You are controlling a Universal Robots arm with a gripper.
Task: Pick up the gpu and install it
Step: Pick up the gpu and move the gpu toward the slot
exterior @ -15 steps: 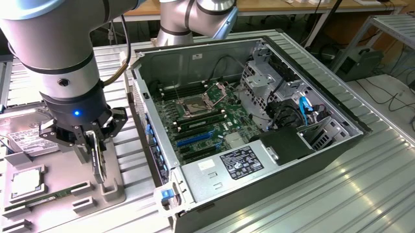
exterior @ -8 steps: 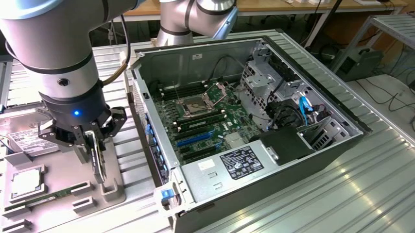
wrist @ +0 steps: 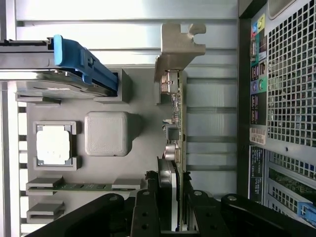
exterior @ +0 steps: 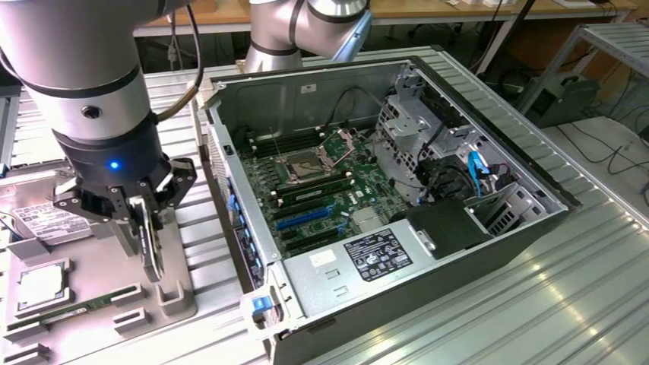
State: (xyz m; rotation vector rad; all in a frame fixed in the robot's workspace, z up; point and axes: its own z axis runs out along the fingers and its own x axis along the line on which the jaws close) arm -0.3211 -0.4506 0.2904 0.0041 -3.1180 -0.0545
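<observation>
Exterior view: we list one arm (exterior: 91, 114) at the exterior view's left, its hand (exterior: 142, 228) lowered over a grey tray (exterior: 182, 296) on the ribbed metal desk (exterior: 568, 289). The hand is closed partway, with a finger on each face of the gpu (exterior: 152, 255), and it grips the card. The gpu is a thin dark card that stands on edge at the side of the tray nearest the case (exterior: 426, 258). We cannot tell whether its lower edge sits in the tray or is clear of it. The tray also holds a CPU (exterior: 41, 285), a RAM stick (exterior: 76, 308) and a hard drive (exterior: 41, 224). The case lies open on its side just beside the tray, with the motherboard (exterior: 324, 190) exposed. Wrist view: the hand (wrist: 170, 219) has dark fingers (wrist: 143, 212) pressed on either side of the gpu (wrist: 177, 123), which we see edge-on. The card's silver bracket (wrist: 180, 44) is at the end far from the hand. On the tray (wrist: 143, 98) beside it are the CPU (wrist: 54, 144), the RAM stick (wrist: 84, 186), a plain grey block (wrist: 106, 133) and the hard drive (wrist: 29, 57). The perforated rear of the case (wrist: 291, 74) lies on the card's other side.
</observation>
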